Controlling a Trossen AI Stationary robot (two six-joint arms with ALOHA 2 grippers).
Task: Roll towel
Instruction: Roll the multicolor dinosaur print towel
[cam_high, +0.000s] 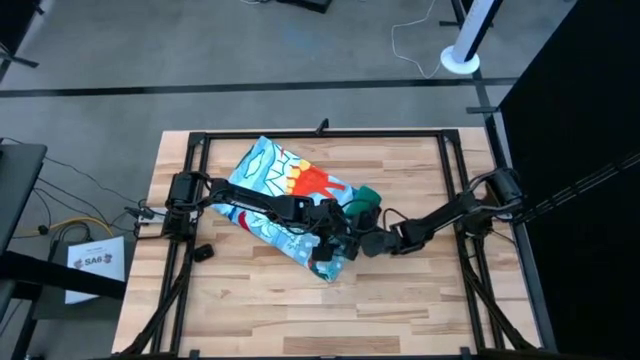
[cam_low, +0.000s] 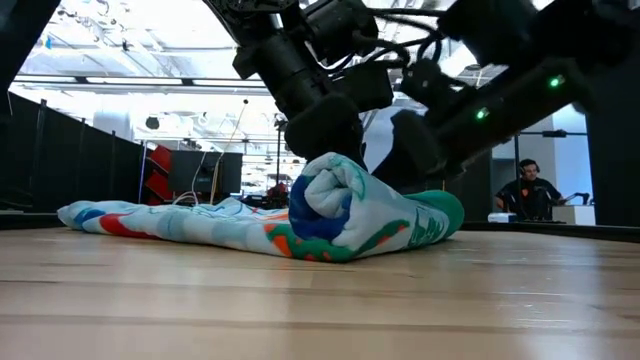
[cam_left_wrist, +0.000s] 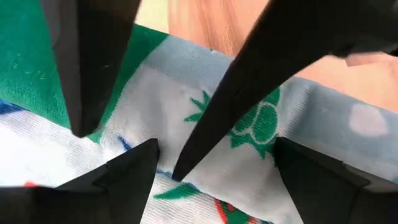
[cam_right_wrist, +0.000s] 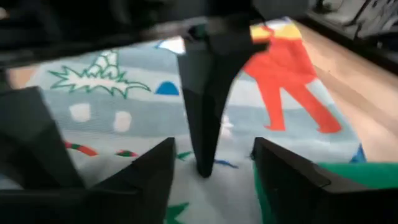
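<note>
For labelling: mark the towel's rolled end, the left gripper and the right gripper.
towel (cam_low: 335, 205), low view, on its rolled end.
left gripper (cam_high: 330, 250), high view, between its fingertips.
right gripper (cam_high: 365, 242), high view, between its fingertips.

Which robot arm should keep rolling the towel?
Probably the left. Its claw sits on the rolled end of the towel, with flat cloth stretching back under that arm. The right claw only reaches the roll's green edge.

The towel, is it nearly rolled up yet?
Partly. One end of the towel is already wound into a thick roll. Both the left gripper and the right gripper sit at that roll. The rest lies flat on the table, unrolled.
</note>
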